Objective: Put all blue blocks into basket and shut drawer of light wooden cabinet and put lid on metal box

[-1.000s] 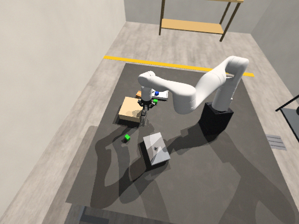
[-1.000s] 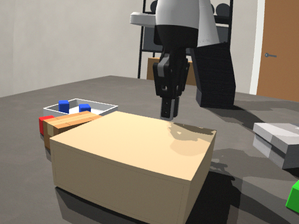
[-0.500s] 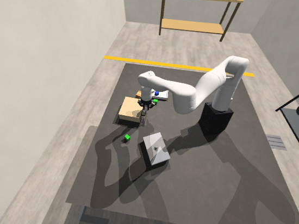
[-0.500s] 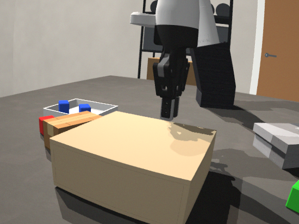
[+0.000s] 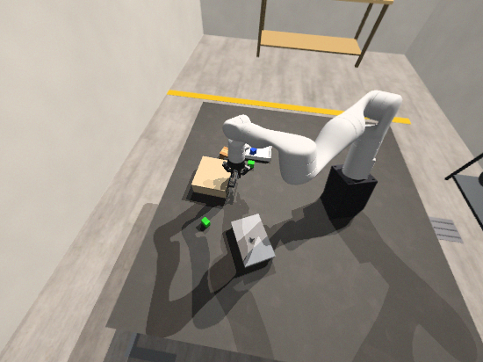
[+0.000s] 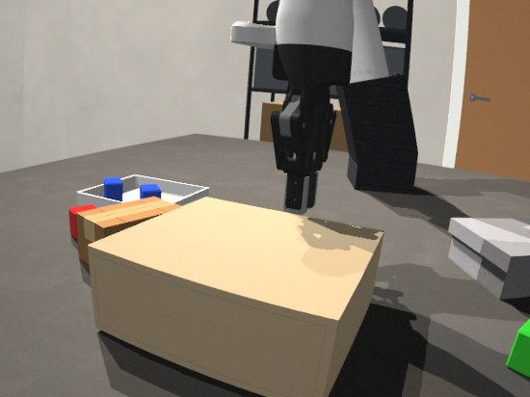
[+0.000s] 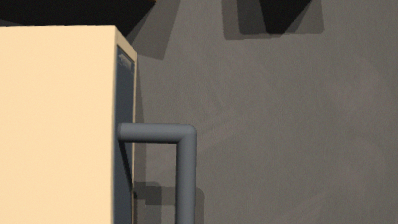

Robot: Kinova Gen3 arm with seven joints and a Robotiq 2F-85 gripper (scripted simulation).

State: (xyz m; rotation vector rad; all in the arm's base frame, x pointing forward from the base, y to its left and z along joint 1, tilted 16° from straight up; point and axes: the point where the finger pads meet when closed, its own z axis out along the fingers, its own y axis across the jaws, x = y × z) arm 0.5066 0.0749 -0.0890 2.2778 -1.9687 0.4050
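2 blue blocks are sitting inside the basket point(image 5: 264, 153) point(image 6: 185, 185), at 1 o'clock from the light wooden cabinet point(image 5: 212, 172) point(image 6: 231, 257) point(image 7: 55, 125) in the top view; others are probably hiding. The jaws point(image 5: 233, 188) point(image 6: 301, 204) are hovering slightly apart, holding nothing, by the drawer's side. The handle point(image 7: 185, 175) is jutting out to the right of the cabinet in the wrist view, its grip depth seemingly unclear. Descending off-line could be landing a fingertip on the bar; gripping shallowly could be letting it slip mid-pull. The green block point(image 5: 250, 163), at 1 o'clock from the jaws, could be getting knocked by a wide swing.
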